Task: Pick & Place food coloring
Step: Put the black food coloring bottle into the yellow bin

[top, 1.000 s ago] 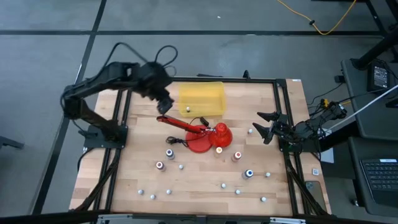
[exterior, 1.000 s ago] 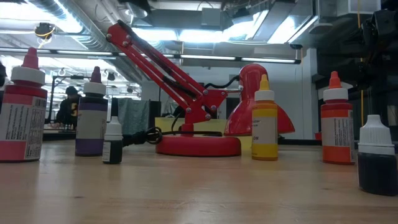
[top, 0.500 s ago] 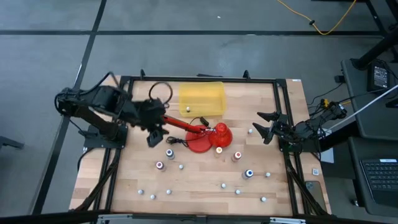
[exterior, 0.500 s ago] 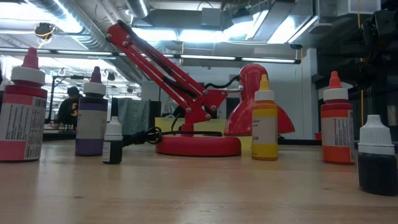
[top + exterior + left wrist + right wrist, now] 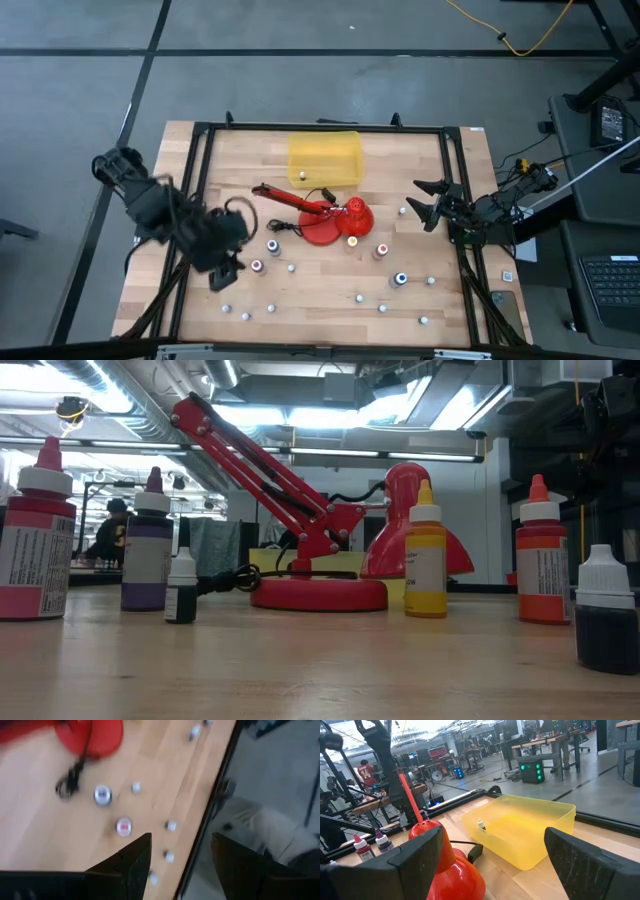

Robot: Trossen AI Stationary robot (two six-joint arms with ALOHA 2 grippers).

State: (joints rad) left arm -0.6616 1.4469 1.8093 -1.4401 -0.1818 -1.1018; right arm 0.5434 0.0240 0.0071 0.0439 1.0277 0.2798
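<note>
— Where are you in the job?

— Reaching for the next pick, I judge. My left hand [image 5: 222,277] hangs over the left front of the table [image 5: 440,160], fingers spread, nothing between them. Just beside it stands the red bottle [image 5: 256,266], with the purple bottle [image 5: 273,245] a little farther in.

— So what does the move call for?

— Come down over one of the tiny white-capped bottles at the front left, close on its body, and keep clear of the red one. Then carry it to the yellow bin [image 5: 345,150] at the back, which I take for the drop place: one tiny bottle [image 5: 301,177] already lies in it.

— How will they handle?

— Small upright plastic cylinders with paper labels and tapered tips; light and smooth, likely easy to tip. The bin is translucent and thin-walled; the table is bare wood.

— And the rest?

— The red lamp [image 5: 325,225] sits mid-table, glossy, with a round base and jointed arm. Right of it stand the yellow bottle [image 5: 351,240], the orange bottle [image 5: 381,250] and the blue bottle [image 5: 401,279]. My right hand [image 5: 425,200] waits at the right edge, spread and empty.
</note>
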